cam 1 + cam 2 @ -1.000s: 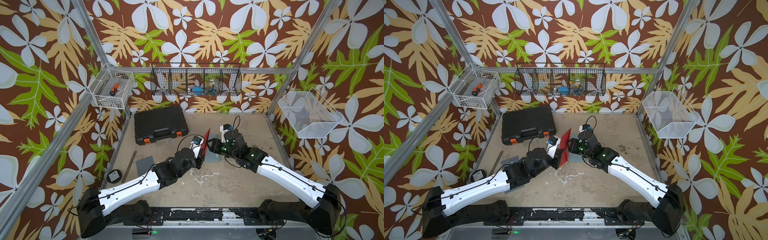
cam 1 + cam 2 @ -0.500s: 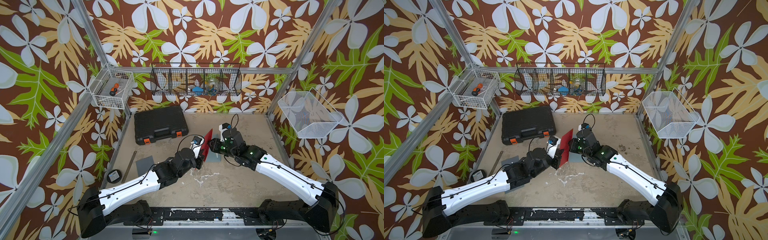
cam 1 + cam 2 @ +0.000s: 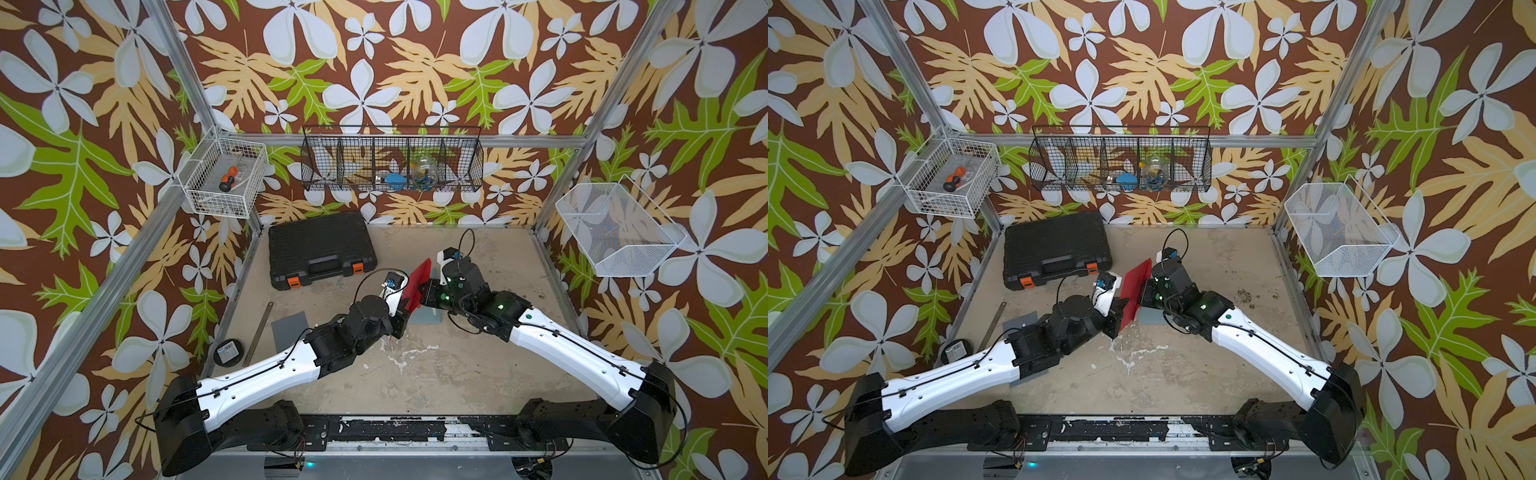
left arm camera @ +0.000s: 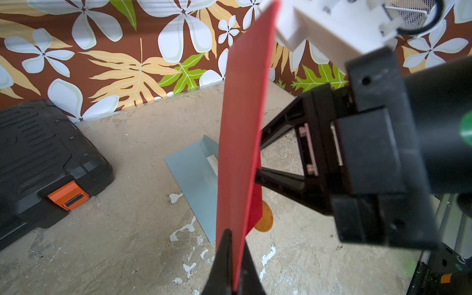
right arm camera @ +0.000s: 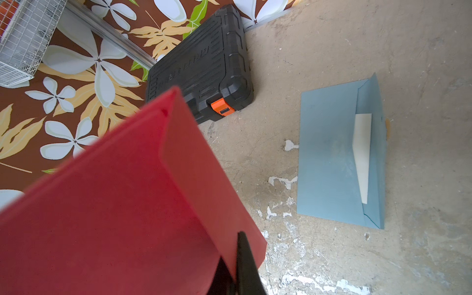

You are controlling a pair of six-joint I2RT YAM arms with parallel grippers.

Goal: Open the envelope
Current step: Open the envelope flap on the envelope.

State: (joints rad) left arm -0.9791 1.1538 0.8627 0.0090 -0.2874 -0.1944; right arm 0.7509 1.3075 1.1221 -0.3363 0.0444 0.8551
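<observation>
Prob. lab: framed robot cell point(image 3: 598, 95)

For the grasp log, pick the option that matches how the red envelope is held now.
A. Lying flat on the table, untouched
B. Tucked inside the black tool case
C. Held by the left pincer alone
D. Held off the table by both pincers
D: the red envelope stands raised above the table, with the left pincer shut on one edge and the right pincer shut on its flap.
</observation>
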